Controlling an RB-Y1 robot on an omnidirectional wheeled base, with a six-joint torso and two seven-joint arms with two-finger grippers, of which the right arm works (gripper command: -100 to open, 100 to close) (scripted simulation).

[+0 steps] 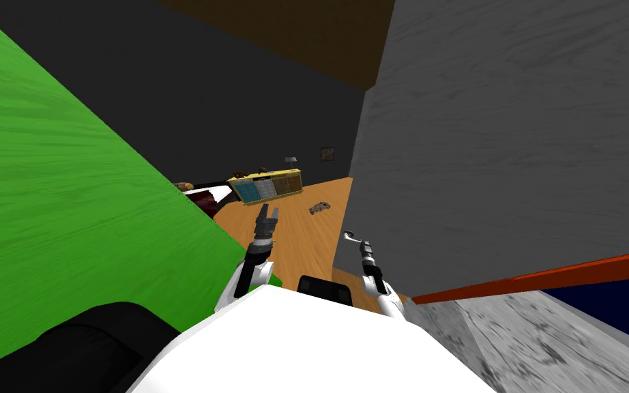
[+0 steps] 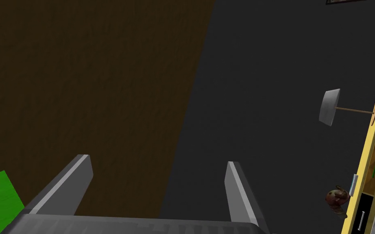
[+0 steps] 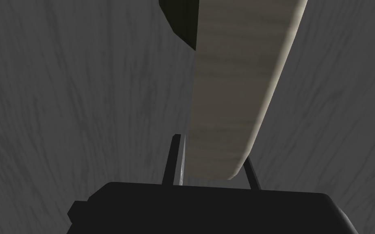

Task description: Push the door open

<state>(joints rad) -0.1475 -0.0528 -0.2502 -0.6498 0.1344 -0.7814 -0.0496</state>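
Note:
A tall grey wood-grain door (image 1: 511,136) stands on my right, swung at an angle, with an opening to a room beyond its left edge. Its pale lever handle (image 1: 353,236) juts from the door's near edge. My right gripper (image 1: 363,247) is at that handle. In the right wrist view the pale handle (image 3: 235,89) runs out between the two thin fingers, which stand open on either side of it, so the right gripper (image 3: 212,154) is not shut on it. My left gripper (image 1: 267,215) hovers open in the gap, and its fingers (image 2: 81,170) hold nothing.
A bright green wall (image 1: 47,205) slants close along my left. Wooden floor (image 1: 299,232) leads through the gap to a yellow cabinet (image 1: 265,185) with a lamp (image 1: 291,160) on it. A small brown object (image 1: 319,207) lies on the floor. An orange strip (image 1: 545,276) runs low on the right.

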